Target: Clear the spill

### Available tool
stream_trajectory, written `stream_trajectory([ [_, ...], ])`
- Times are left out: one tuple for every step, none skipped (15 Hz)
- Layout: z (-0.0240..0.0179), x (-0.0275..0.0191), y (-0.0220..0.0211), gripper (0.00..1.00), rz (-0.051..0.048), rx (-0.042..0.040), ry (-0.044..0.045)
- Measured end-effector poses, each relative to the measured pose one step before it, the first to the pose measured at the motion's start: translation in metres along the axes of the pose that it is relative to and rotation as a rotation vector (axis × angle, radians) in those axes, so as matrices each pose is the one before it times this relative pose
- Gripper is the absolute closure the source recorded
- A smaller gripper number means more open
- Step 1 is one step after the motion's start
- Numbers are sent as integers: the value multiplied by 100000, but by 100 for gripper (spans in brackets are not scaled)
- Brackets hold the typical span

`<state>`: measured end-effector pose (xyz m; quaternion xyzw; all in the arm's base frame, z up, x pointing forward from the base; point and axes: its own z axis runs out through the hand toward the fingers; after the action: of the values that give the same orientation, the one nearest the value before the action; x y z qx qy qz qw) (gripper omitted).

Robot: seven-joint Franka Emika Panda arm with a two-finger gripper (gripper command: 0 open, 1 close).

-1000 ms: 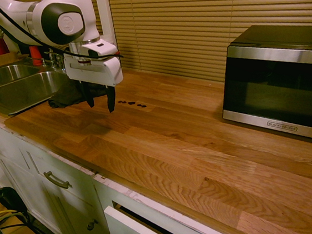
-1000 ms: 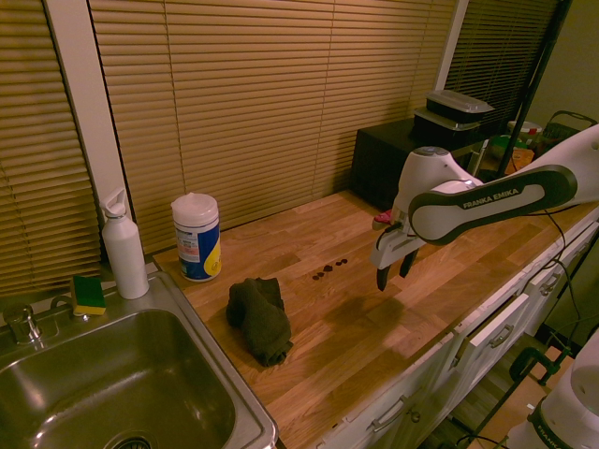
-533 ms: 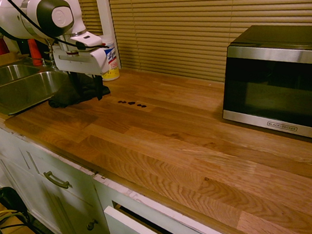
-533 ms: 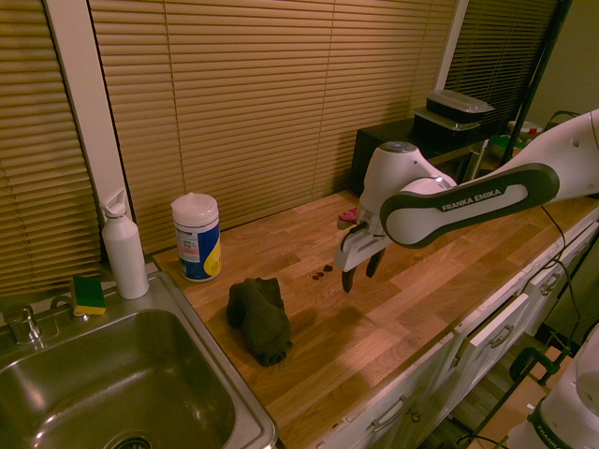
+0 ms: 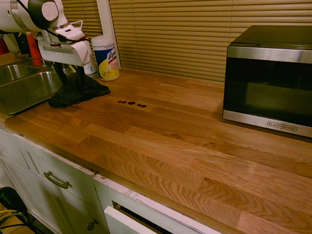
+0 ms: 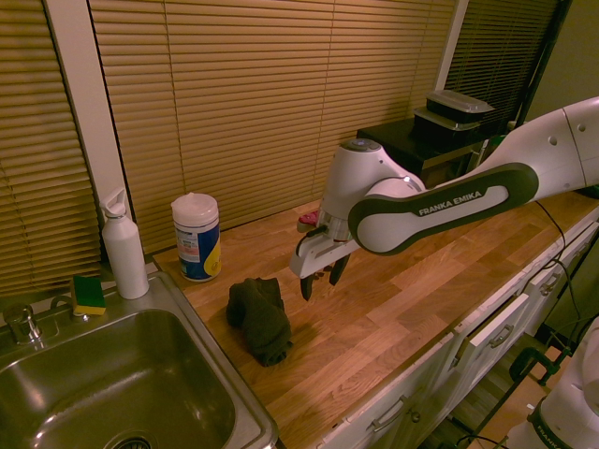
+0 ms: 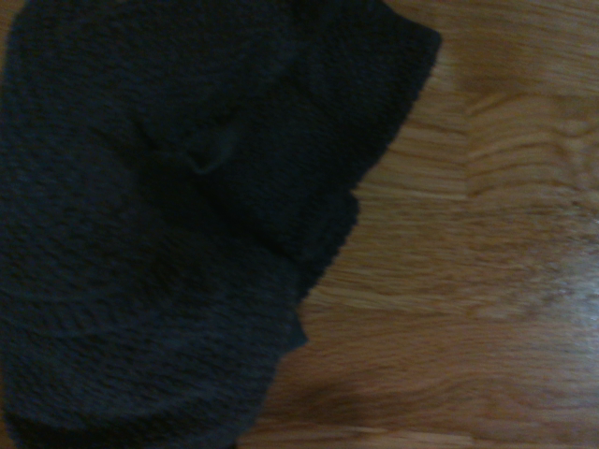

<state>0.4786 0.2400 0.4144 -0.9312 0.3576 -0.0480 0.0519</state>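
Near edge of the wooden counter (image 5: pixel 167 166) is bare, white drawers below it; spill (image 5: pixel 132 103), a short row of small dark blots, sits mid-counter, roughly 3 o'clock of the cloth (image 5: pixel 78 91) in the first exterior view, well apart from the microwave (image 5: pixel 277 79); in the second exterior view the arm partly hides the blots.

Change: a second ago the gripper (image 6: pixel 318 278) hung right beside the blots; half a second ago it was partway toward the sink (image 6: pixel 112 393); now it hovers over the cloth's edge, so it has swung from spill to cloth; read: step in hand is fetching the cloth for wiping, spill untouched, task barely started.

Pincer: fingers spread moderately wide, pointing down, nothing between them, touching nothing as far as the exterior views show; released, not grasping; wrist view is filled by the dark knit cloth (image 7: pixel 178 224) with bare wood beside it, so it looks lined up over the cloth's border, not its middle.

Farther back: wipes canister (image 5: pixel 105 57) at the cloth's 1 o'clock, white bottle (image 6: pixel 124 245) and sponge (image 6: pixel 89 294) by the sink rim, blinds (image 5: pixel 201 17) behind.
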Motion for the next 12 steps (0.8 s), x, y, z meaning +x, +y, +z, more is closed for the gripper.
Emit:
stream_trajectory([
  [-76, -355, -1063, 0, 140, 984, -149],
  [-92, -435, -1156, 0, -41, 1040, -73],
  [-101, -444, -1105, 0, -71, 926, 163],
  [-88, -467, -1177, 0, -194, 974, 97],
  [87, -258, -1008, 0, -235, 682, 31],
  [185, -137, -961, 0, 133, 539, 52],
  [388, -46, -964, 0, 437, 208, 442],
  [434, -83, -997, 0, 648, 169, 741],
  [615, -166, -1013, 0, 564, 36, 413],
  [753, -139, -884, 0, 501, -299, 818],
  [817, -87, -712, 0, 626, -515, 906],
  [879, 70, -503, 0, 838, -962, 699],
])
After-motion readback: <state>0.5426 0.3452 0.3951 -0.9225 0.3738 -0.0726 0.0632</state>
